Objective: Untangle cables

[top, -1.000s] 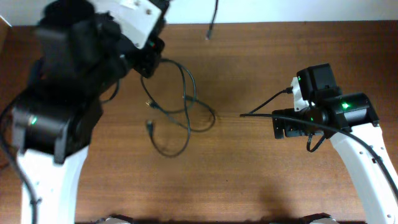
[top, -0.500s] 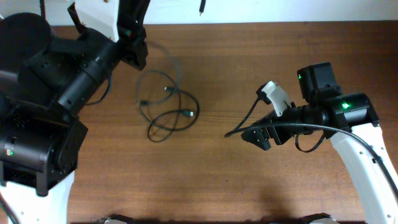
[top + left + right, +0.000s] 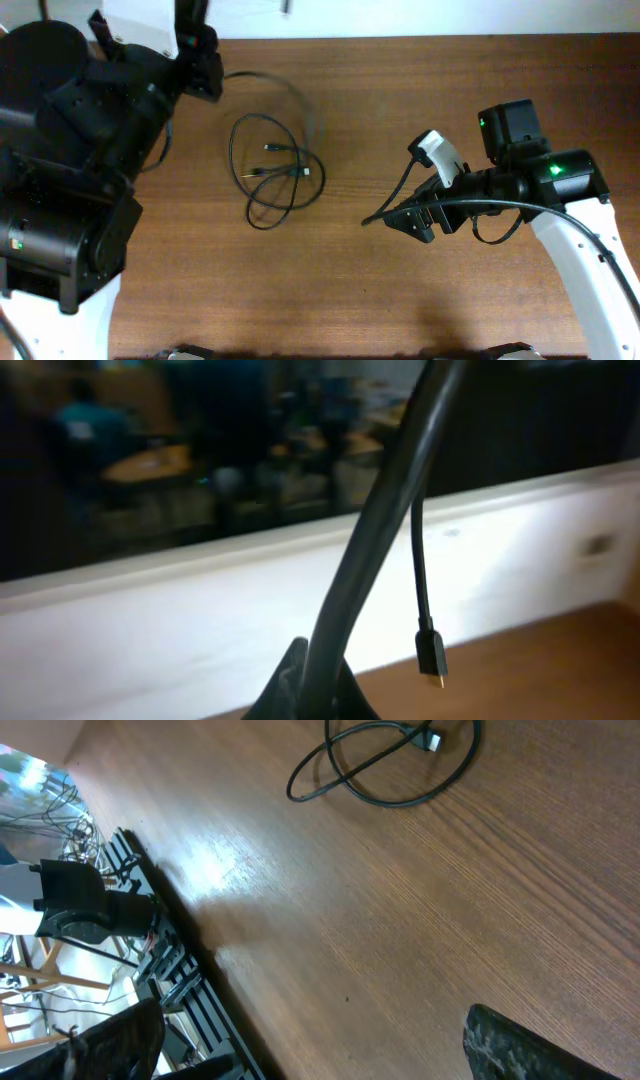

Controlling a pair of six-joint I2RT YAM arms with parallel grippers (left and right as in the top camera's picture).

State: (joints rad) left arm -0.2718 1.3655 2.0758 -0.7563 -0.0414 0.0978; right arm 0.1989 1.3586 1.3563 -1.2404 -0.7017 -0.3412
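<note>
Thin black cables (image 3: 276, 172) lie in a loose looped pile on the wooden table (image 3: 400, 300), left of centre. One strand (image 3: 300, 100) hangs over the pile from my left gripper (image 3: 205, 68), out of view past the top edge. In the left wrist view that gripper (image 3: 320, 690) is shut on a black cable, and a plug end (image 3: 432, 656) hangs free beside it. My right gripper (image 3: 408, 220) is open and empty, well above the table right of the pile. The right wrist view shows its fingers (image 3: 540, 1050) wide apart and the cable loops (image 3: 385, 765) ahead.
The table's far edge meets a white wall (image 3: 150, 620). The left arm's bulky body (image 3: 70, 160) covers the table's left side. The right arm's own thick cable (image 3: 500, 205) loops near its wrist. A dark rack (image 3: 170, 960) stands beyond the table edge in the right wrist view.
My left gripper has moved up and left with its cable, dragging the pile; the loops have shifted and tightened. My right gripper turned toward the pile a second ago and has since stayed still.
</note>
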